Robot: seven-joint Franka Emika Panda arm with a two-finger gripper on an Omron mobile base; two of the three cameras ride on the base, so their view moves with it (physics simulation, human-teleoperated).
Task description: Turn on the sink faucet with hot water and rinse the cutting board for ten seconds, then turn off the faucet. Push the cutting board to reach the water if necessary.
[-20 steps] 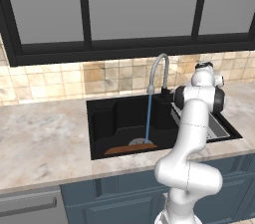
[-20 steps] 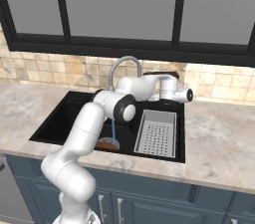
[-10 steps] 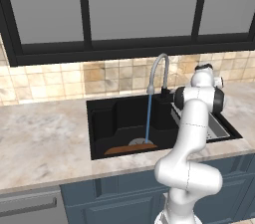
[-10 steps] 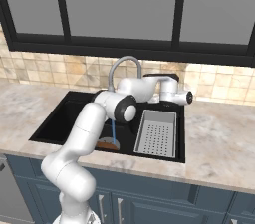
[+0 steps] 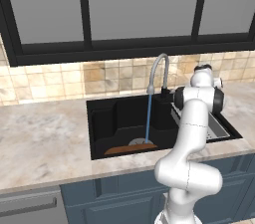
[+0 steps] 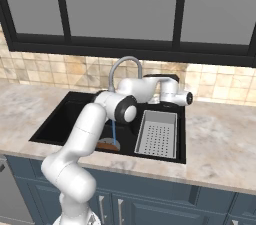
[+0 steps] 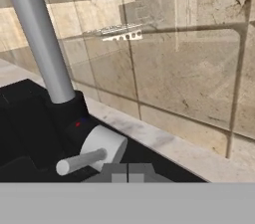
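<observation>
The sink faucet [image 5: 160,67] arches over the black sink [image 5: 102,118] and a thin stream of water [image 5: 148,117] falls from its spout. The stream lands by the orange-brown cutting board [image 5: 130,148], which lies flat on the basin floor. My hand [image 6: 170,92] is behind the basin at the faucet's base. In the hand view my gripper [image 7: 127,173] is shut with nothing in it, its tips just right of the grey lever handle [image 7: 82,161] and the dark base [image 7: 69,113]. From the right I see the faucet [image 6: 122,65], the water [image 6: 114,136] and the board [image 6: 106,145].
A grey perforated strainer tray [image 6: 157,133] fills the sink's right part. Marble counter [image 5: 45,133] lies on both sides, with a tiled backsplash [image 7: 189,68] close behind the faucet and a dark-framed window above. My own arm [image 5: 191,133] crosses the sink's right side.
</observation>
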